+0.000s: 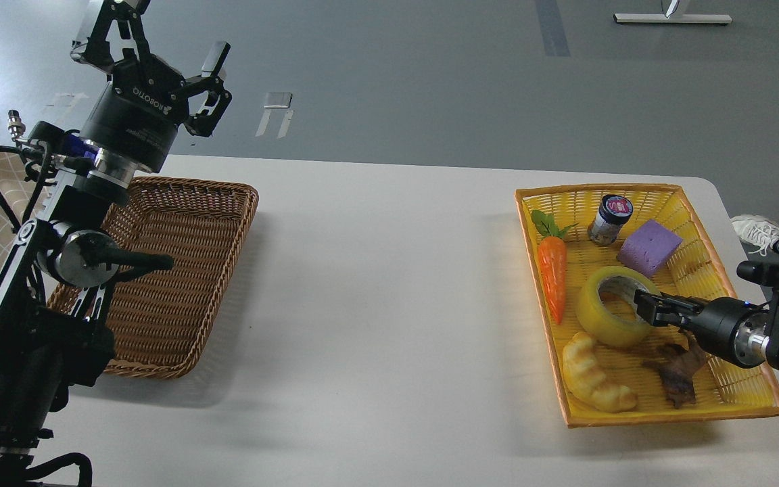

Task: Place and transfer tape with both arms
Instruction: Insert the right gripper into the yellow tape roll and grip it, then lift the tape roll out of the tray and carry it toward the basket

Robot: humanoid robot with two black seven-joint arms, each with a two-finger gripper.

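The tape (600, 322), a yellow translucent roll with a grey-white core, sits tilted in the yellow basket (633, 418) at the right. My right gripper (648, 308) comes in from the right edge and is closed on the roll's right wall, one finger inside the core. My left gripper (159, 39) is open and empty, held high above the far end of the brown wicker basket (186, 270) at the left.
The yellow basket also holds a toy carrot (552, 270), a small jar (609, 218), a purple block (650, 247), a ridged bread toy (592, 375) and a dark brown toy (673, 372). The white table (376, 304) spans between the baskets. A shoe (758, 230) shows at the right edge.
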